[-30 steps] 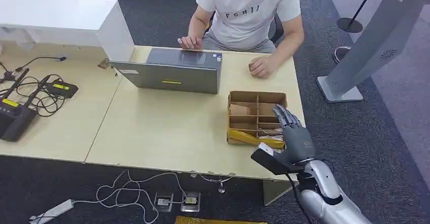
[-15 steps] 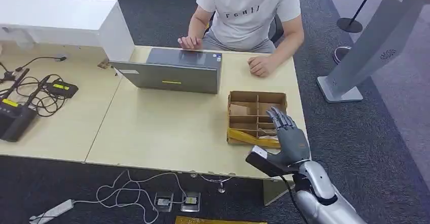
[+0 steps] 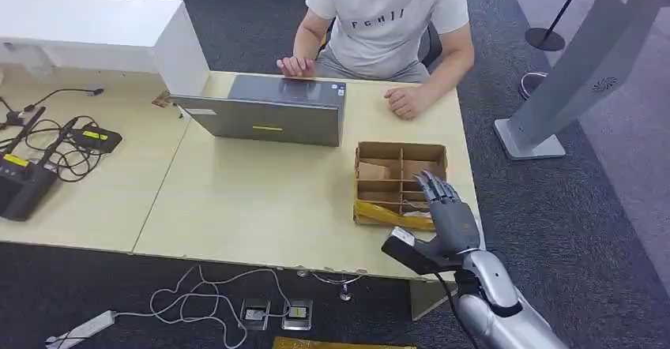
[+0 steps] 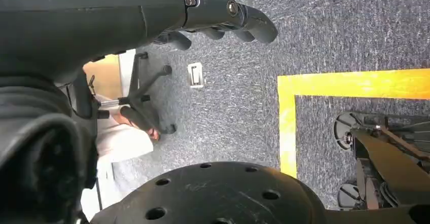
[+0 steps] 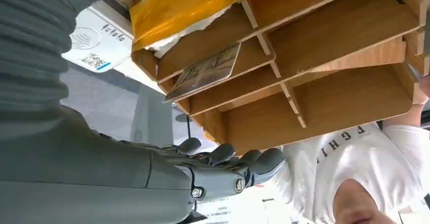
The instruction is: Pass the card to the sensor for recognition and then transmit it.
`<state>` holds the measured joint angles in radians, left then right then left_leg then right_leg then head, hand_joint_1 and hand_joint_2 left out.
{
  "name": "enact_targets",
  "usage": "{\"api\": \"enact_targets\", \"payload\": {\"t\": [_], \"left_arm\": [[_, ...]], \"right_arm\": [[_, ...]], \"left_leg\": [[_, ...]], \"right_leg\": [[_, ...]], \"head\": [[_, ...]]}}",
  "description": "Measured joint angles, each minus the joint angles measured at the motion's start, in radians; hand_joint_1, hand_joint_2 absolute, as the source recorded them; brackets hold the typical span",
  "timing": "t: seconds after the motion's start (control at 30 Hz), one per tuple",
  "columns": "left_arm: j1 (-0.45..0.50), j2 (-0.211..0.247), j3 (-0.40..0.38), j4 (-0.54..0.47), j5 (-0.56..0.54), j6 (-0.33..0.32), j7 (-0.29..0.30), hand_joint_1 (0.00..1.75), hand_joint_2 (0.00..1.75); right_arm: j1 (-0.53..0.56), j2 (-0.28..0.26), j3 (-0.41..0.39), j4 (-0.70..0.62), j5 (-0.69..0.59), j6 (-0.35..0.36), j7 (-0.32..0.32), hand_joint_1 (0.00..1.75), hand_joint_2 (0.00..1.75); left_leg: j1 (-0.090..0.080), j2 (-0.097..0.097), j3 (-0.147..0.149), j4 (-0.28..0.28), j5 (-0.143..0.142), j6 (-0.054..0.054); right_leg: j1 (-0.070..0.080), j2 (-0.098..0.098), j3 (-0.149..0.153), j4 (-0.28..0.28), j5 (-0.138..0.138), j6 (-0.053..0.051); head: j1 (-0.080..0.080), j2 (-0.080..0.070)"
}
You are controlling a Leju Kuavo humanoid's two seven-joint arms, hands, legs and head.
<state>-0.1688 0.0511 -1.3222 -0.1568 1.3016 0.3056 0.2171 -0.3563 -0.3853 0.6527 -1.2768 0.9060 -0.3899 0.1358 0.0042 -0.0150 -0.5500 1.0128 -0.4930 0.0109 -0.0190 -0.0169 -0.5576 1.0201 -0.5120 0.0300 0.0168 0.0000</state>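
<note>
Wooden divided box (image 3: 400,182) under the empty, spread right robot hand (image 3: 449,215), laptop (image 3: 269,110) and person (image 3: 387,17) beyond.

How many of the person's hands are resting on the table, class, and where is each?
2. One hand rests at the table's far edge behind the laptop; the other hand lies on the table beyond the wooden divider box.
</note>
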Motion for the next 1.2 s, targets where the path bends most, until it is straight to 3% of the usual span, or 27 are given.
{"api": "enact_targets", "payload": {"t": [1.2], "left_arm": [[0.0,0.008,0.0,0.0,0.007,0.0,-0.01,0.0,0.0]], "right_arm": [[-0.073,0.023,-0.012,0.122,0.042,-0.005,-0.023,0.0,1.75]], "left_leg": [[0.0,0.0,0.0,0.0,0.0,0.0]], "right_leg": [[0.0,0.0,0.0,0.0,0.0,0.0]], "head": [[0.0,0.0]]}}
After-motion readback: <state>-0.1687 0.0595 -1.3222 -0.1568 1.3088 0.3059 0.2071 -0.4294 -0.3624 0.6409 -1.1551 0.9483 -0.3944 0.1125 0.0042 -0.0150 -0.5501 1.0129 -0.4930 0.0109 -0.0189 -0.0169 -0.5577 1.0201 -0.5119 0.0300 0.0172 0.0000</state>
